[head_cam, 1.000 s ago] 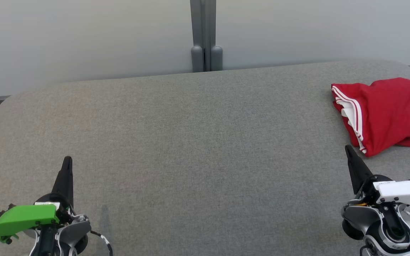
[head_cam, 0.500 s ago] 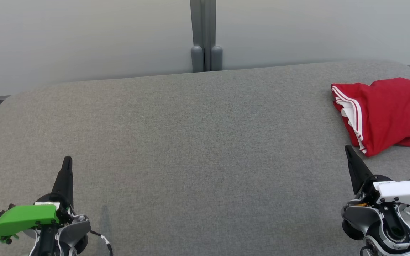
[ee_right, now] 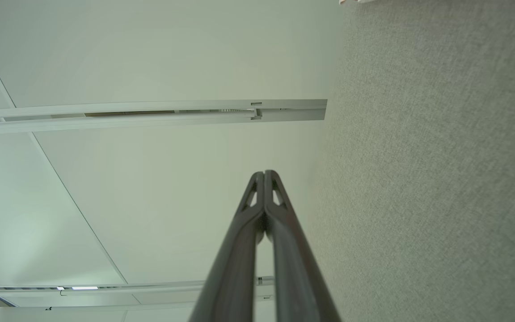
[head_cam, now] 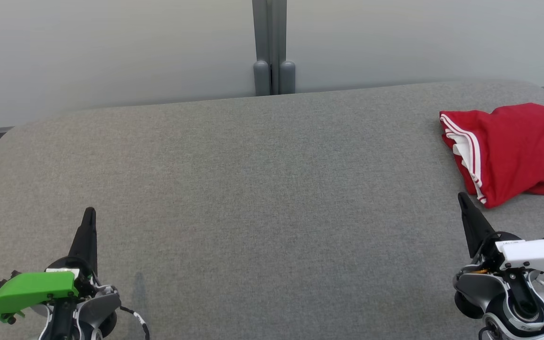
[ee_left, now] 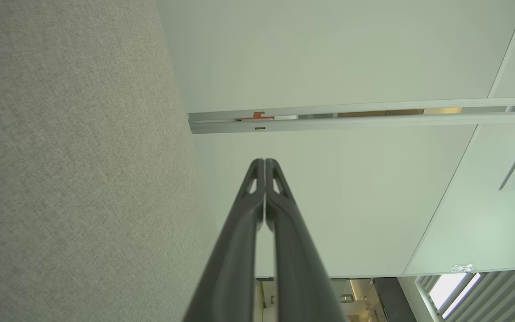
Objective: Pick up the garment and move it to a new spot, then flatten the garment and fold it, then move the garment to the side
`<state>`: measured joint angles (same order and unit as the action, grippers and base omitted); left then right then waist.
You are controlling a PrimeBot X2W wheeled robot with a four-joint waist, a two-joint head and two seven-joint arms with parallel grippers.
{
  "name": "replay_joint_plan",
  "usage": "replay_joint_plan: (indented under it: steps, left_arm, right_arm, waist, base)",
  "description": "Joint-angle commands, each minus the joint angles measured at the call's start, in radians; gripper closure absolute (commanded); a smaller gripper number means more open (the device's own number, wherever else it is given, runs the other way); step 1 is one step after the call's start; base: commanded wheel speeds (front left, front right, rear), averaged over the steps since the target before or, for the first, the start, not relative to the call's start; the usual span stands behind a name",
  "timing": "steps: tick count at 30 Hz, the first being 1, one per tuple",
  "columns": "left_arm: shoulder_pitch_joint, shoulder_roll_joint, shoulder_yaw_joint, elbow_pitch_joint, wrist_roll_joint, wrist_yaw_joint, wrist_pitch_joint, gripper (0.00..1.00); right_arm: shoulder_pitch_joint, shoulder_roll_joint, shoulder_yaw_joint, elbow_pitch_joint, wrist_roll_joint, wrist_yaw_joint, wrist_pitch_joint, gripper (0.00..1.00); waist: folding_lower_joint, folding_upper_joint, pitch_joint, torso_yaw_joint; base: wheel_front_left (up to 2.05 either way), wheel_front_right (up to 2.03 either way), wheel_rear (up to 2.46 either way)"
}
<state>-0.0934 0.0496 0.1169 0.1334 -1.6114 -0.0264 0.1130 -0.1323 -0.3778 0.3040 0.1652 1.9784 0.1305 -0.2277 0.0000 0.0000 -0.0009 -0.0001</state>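
Left gripper [head_cam: 90,211]: fingers pressed together, nothing held.
Right gripper [head_cam: 462,196]: clenched, empty.
Garment [head_cam: 513,148]: red, bunched on the grey table [head_cam: 262,189], just beyond the right gripper's tip.

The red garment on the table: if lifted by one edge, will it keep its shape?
The red garment will probably hang limp, since it lies in soft folds. It looks thin, so likely light. Pushed over the gray textured table, it may bunch rather than slide.
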Motion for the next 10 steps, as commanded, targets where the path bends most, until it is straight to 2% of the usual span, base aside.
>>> replay_joint_plan:
  steps: [1, 10]
  left_arm:
    - [-0.012, 0.0, 0.002, -0.004, -0.003, -0.004, 0.002, 1.0]
    - [-0.012, 0.0, 0.002, -0.004, -0.003, -0.004, 0.002, 1.0]
  right_arm:
    - [-0.012, -0.005, 0.002, -0.004, 0.006, 0.0, -0.004, 1.0]
    - [-0.013, -0.01, 0.008, -0.006, 0.013, 0.0, -0.011, 1.0]
  waist:
    - [0.0, 0.0, 0.0, 0.0]
    - [0.0, 0.0, 0.0, 0.0]
  base:
    - [0.0, 0.0, 0.0]
    - [0.0, 0.0, 0.0]
